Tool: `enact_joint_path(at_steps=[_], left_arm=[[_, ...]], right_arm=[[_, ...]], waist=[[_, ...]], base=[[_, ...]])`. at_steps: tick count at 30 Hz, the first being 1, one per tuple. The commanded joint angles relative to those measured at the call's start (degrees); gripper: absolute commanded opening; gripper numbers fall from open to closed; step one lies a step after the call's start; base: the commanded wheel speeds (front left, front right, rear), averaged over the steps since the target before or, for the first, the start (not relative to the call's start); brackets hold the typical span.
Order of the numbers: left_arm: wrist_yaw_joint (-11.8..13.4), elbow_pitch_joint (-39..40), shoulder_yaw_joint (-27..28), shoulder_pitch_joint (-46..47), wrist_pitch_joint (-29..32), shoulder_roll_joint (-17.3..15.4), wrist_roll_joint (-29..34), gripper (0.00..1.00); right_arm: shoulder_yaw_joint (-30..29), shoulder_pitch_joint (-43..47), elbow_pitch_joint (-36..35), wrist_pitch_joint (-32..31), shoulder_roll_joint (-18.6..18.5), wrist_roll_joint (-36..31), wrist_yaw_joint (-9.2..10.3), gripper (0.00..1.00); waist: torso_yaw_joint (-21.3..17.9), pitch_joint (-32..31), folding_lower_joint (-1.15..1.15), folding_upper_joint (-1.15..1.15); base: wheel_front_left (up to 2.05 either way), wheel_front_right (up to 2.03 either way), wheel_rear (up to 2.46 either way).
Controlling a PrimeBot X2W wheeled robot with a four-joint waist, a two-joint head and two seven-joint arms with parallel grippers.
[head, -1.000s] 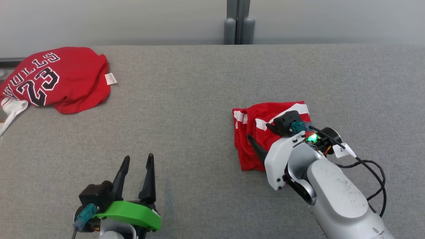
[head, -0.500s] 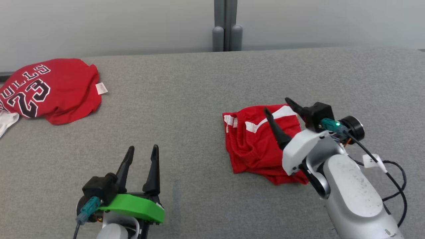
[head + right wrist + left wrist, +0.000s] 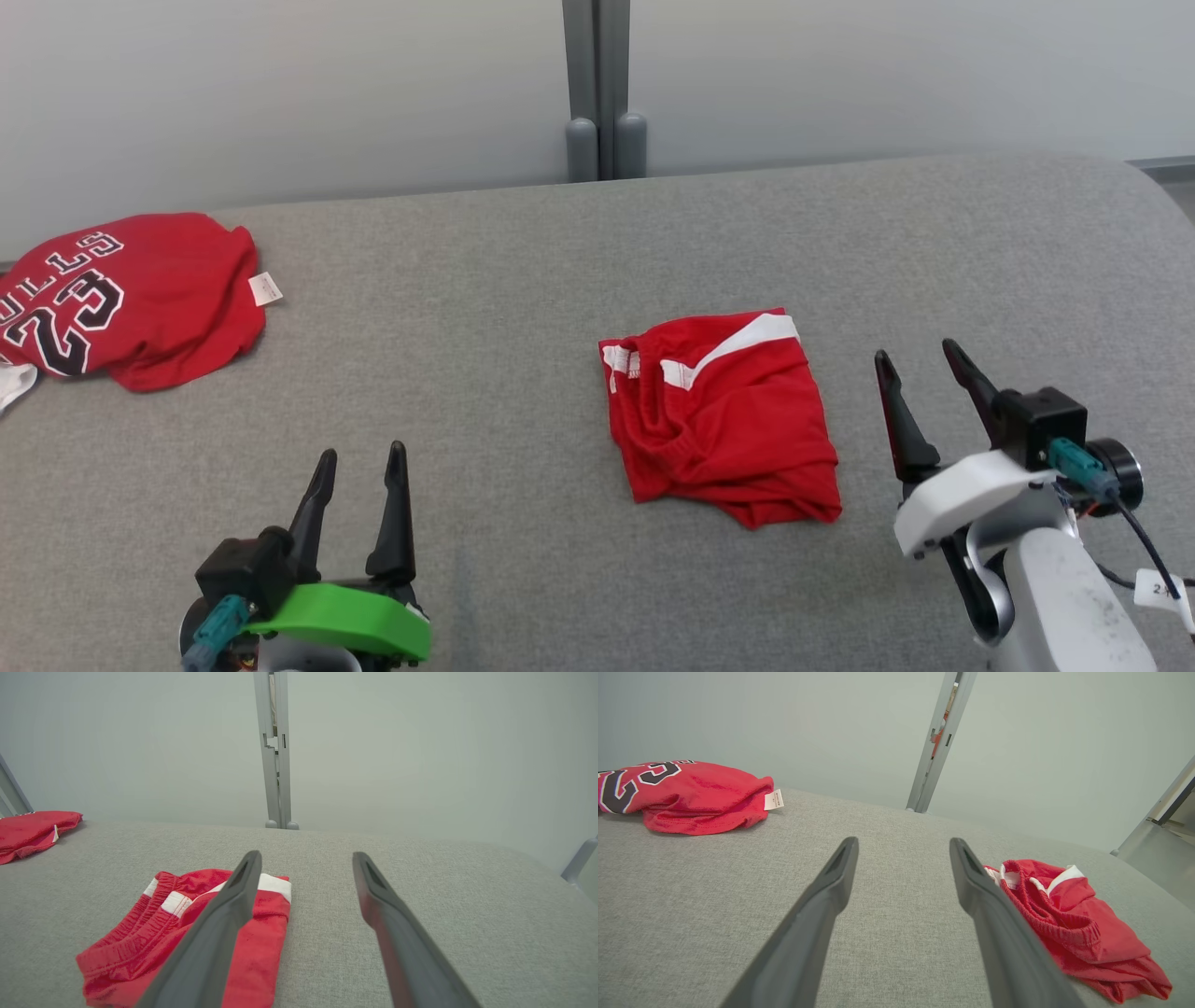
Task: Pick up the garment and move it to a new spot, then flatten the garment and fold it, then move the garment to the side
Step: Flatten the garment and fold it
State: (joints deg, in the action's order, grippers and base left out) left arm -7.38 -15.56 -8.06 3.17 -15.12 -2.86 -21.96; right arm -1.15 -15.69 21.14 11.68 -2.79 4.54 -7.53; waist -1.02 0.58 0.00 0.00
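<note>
Right tool [image 3: 914,350] has pulled back from the folded red shorts with white stripes [image 3: 724,420] in the head view. A moment ago it was over them. Now it is wide open and empty, near them on the grey cloth desk [image 3: 513,308]. Left tool [image 3: 362,451] is wide open and empty too, well apart. I think the folding is done.

In the left wrist view, the shorts [image 3: 1073,924] lie right of the open fingers.

In the right wrist view, they [image 3: 135,947] lie low on the left, untouched.
</note>
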Motion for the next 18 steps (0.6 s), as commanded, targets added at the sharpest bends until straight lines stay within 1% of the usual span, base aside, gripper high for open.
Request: enact_joint_path(at_steps=[1, 5, 10, 18], left_arm=[[-0.15, 0.33, 0.56, -1.11, -0.04, -0.13, 0.41, 1.00], [-0.15, 0.71, 1.68, -2.86, -0.04, -0.11, 0.90, 1.00], [-0.17, 0.88, 2.13, -4.71, -0.04, -0.10, -0.44, 1.00], [-0.18, 0.70, 1.94, -5.75, -0.04, -0.09, -1.11, 1.00]], right_arm=[[-0.30, 1.55, 0.40, 0.70, -0.15, -0.06, 0.08, 1.00], [-0.95, 4.55, 1.35, 1.96, -0.16, 0.73, 0.08, 1.00], [-0.69, 7.38, 2.34, 3.01, -0.15, 2.04, 0.08, 1.00], [0.94, 7.76, 3.45, 3.50, -0.15, 2.71, 0.08, 1.00]], waist=[[-0.19, -0.21, 0.00, 0.00], [-0.16, -0.45, 0.00, 0.00], [-0.17, -0.63, 0.00, 0.00], [-0.16, -0.79, 0.00, 0.00]], base=[[0.00, 0.00, 0.00], [0.00, 0.00, 0.00], [0.00, 0.00, 0.00], [0.00, 0.00, 0.00]])
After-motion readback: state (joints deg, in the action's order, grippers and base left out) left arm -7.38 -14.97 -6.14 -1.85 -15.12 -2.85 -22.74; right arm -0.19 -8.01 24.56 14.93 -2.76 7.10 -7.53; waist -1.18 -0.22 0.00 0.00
